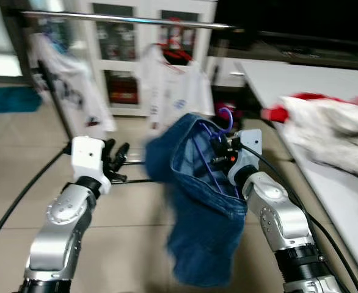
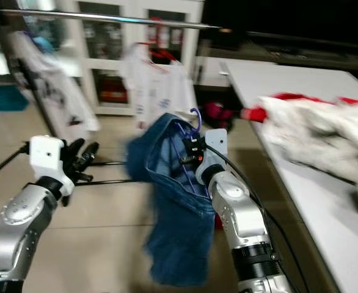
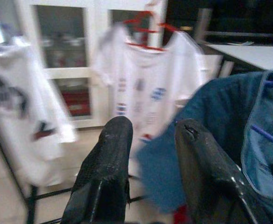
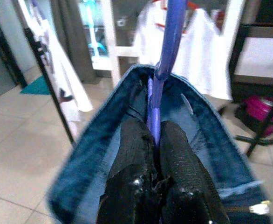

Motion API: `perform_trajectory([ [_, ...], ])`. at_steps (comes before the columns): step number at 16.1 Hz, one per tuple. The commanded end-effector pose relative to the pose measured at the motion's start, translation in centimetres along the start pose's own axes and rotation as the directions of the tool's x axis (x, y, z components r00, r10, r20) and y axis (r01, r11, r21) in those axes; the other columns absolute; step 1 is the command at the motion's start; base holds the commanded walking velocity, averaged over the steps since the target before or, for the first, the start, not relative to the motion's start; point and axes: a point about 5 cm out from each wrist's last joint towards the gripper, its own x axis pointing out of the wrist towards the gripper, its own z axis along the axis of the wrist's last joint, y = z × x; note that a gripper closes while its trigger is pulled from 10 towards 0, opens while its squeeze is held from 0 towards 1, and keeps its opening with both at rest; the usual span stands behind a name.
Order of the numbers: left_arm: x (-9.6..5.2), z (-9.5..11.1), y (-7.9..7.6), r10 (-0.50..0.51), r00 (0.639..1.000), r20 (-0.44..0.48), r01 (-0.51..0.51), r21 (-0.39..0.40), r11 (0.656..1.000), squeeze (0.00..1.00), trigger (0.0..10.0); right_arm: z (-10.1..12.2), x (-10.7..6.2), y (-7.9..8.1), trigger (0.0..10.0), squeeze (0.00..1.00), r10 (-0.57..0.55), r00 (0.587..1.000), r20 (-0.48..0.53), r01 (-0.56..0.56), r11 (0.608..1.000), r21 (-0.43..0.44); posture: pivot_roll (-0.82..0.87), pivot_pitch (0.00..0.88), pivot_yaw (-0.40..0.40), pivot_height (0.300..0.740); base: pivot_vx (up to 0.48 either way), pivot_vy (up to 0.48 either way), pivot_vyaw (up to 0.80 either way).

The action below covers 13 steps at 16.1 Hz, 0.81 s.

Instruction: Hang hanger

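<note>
Right gripper (image 4: pixel 156 140) fingers clamped on purple hanger (image 4: pixel 167 56), its arms hidden inside blue jeans (image 1: pixel 203 226). Left gripper (image 3: pixel 150 140) fingers parted, empty. Head views blurred; rail (image 1: pixel 130 19) above.

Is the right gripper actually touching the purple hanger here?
Touching. In the right wrist view, the right gripper has its fingers closed on the purple hanger, whose stem rises from between them with no gap, denim garment hanging below.

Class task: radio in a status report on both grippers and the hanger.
Right gripper shut on purple plastic hanger carrying blue denim garment. Left gripper open, empty. Silver clothes rail ahead, white shirts hung there.
</note>
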Motion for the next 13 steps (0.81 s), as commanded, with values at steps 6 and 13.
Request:
perform_trajectory([
  [6, -0.08, -0.08, 0.08, -0.008, 1.0, -0.015, 0.008, 0.009, 1.0, 0.0, 10.0, 1.35, -0.24, -1.17, 10.0, 0.0, -0.037, 0.998, 0.059, 0.039, 0.999, -0.022, -0.04, 0.0, -0.082, 0.74, 0.409, 0.0, 0.0],
  [13, -0.37, -0.12, 0.17, -0.002, 1.0, -0.004, 0.002, 0.0, 1.0, 0.0, 10.0, 1.34, -0.4, -0.79, 10.0, 0.0, -0.012, 0.999, 0.05, 0.015, 0.998, -0.054, -0.03, 0.0, -0.087, 0.74, 0.41, 0.0, 0.34],
])
